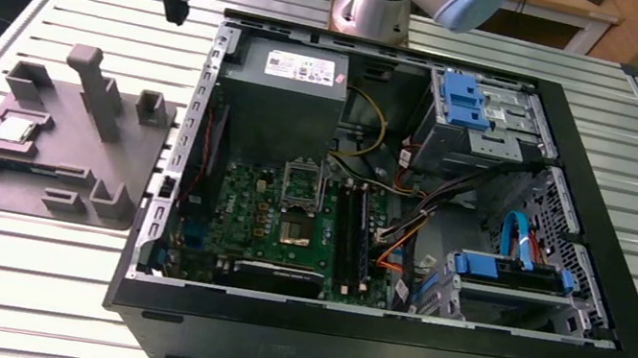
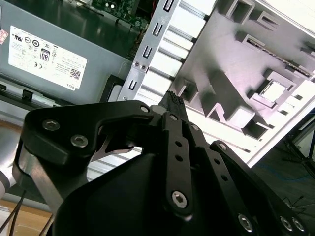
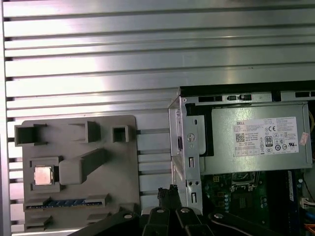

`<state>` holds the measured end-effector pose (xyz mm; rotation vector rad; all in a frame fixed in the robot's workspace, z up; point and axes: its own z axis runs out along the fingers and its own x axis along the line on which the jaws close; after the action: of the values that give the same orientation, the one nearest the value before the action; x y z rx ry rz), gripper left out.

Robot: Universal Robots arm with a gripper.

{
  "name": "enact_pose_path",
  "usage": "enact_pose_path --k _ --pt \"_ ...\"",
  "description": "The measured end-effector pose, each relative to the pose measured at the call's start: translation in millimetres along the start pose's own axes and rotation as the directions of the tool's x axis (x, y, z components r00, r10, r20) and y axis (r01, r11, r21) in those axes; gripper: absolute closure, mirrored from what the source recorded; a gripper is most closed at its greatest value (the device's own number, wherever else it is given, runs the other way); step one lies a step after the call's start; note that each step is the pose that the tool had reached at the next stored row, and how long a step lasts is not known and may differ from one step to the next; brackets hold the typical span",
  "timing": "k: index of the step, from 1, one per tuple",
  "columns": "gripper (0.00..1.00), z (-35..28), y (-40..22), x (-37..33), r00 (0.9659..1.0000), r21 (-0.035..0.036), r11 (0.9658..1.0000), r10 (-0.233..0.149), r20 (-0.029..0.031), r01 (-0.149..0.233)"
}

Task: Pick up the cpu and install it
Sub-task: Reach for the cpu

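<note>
My gripper (image 1: 174, 16) hangs closed and empty; in the exterior view the cpu (image 1: 16, 128) lies at its 7 o'clock

Arm (image 1: 375, 3): silver-grey tubular segments, pale blue cap (image 1: 469, 0) on one joint. Tool (image 1: 175, 11): matt black, jointed link bars tapering to narrow ribbed tips. Silver hex-socket screws (image 2: 180, 197) at the pivots; row of small holes down one bar; curved black housing behind
</note>
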<state>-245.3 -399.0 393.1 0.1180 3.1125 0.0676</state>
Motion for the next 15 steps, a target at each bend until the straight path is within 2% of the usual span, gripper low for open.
enact_pose_path --k 15 --pt "0.90 -0.1 -0.4 5.2 1.0000 0.0000 1.0000 0.000 0.0000 0.000"
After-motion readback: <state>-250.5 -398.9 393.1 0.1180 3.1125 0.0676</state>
